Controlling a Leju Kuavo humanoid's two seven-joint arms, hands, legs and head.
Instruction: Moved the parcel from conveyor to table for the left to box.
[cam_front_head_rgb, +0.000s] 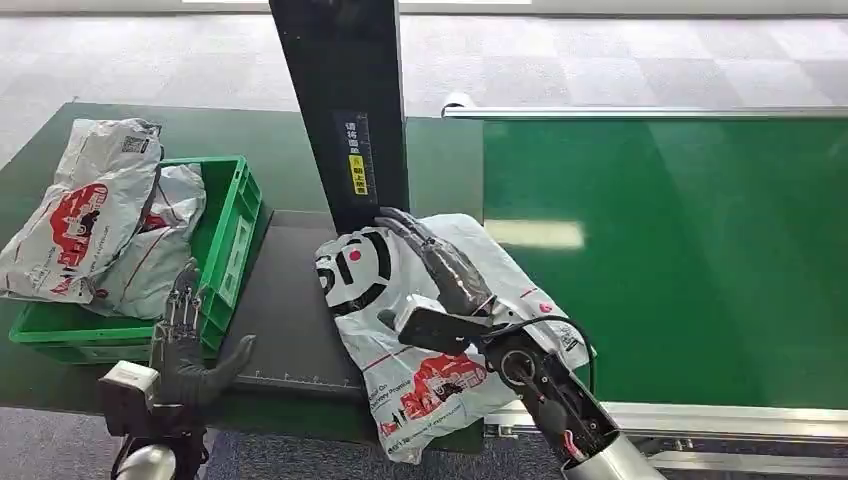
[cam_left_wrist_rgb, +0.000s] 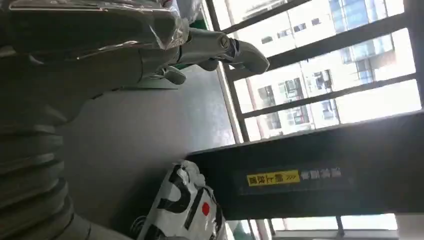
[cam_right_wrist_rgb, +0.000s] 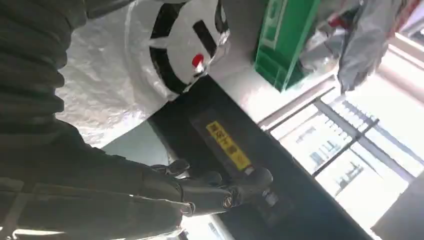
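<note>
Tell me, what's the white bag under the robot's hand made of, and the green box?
The parcel looks like thin plastic film, glossy: it crinkles and shines under the right hand moving above it. The green box looks like hard moulded plastic, smooth with a slight sheen, with stiff straight walls and a thick rim. Both are guesses from looks alone.

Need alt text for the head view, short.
The right robot hand moves above a white printed parcel lying across the dark table surface and the edge of the green conveyor, below a black upright post. The left robot hand hovers, fingers apart, beside a green crate holding two more parcels.
</note>
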